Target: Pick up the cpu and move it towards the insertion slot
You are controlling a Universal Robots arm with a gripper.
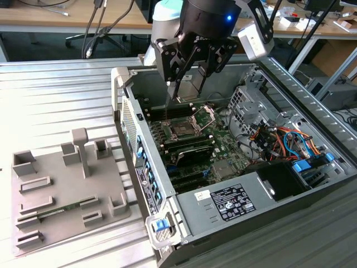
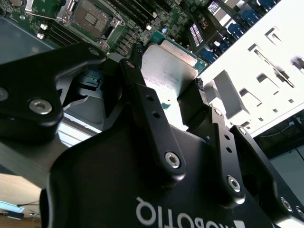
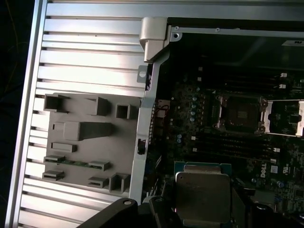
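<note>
We see our gripper (image 1: 187, 92) clamped on the cpu (image 3: 203, 194), held in the air above the open computer case (image 1: 167, 223). The insertion slot (image 1: 183, 129) lies just below, toward six o'clock in the exterior view. We judge a tilted grip could make the chip slip, or meet the socket askew.

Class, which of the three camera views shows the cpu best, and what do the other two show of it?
The first wrist view: the cpu shows its whole silver top and green edge. In the second wrist view the cpu sits clamped in the gripper, partly covered by fingers. In the exterior view the cpu is small and tilted.
</note>
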